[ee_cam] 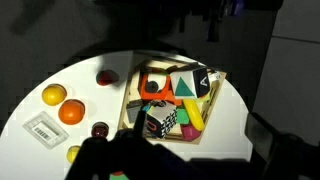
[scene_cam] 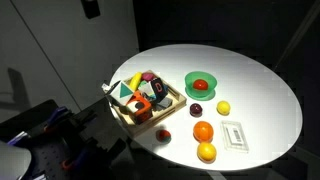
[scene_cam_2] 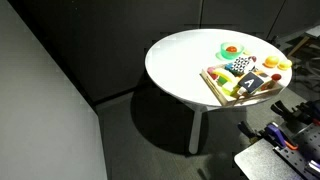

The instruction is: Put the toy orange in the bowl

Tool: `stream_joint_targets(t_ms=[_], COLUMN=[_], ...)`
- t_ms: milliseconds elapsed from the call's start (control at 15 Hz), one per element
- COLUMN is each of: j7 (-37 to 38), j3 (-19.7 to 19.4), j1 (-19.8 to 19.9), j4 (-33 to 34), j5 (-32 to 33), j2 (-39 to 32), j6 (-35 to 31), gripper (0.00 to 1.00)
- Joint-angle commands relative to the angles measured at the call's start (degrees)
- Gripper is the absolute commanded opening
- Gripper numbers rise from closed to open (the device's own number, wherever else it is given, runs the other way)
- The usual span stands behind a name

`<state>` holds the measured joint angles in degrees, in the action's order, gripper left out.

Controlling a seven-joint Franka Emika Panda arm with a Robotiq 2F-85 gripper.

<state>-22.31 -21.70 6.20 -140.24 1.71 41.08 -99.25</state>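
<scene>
- white round tabletop (scene_cam: 262,92) carries everything; a wooden tray (scene_cam: 125,110) of mixed toys sits at one edge.
- the toy orange (scene_cam: 203,130) lies on the bare top near the edge, between a yellower ball (scene_cam: 206,152) and a dark red ball (scene_cam: 197,109), just beside a white card (scene_cam: 235,134).
- the green bowl (scene_cam: 190,80) stands further in from the edge, apart from the toy orange, with a red thing (scene_cam: 200,85) inside.
- the gripper (ee_cam: 150,160) is only a dark blur at the low edge of the wrist view; it is open.
</scene>
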Motion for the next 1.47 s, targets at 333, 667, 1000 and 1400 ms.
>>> stream_joint_targets(t_ms=[333, 667, 1000, 1400], j7=[-0.23, 0.58, 1.96, 4.22], j3=[0.69, 0.95, 1.5, 2.13], j1=[0.94, 0.99, 1.42, 3.11], j4=[0.43, 1.11, 2.28, 3.37], j5=[-0.52, -0.61, -0.46, -0.28], j2=[-1.29, -4.59, -10.11, -18.53], j6=[-0.17, -0.76, -3.53, -13.63], gripper=[1.0, 1.0, 1.0, 1.0])
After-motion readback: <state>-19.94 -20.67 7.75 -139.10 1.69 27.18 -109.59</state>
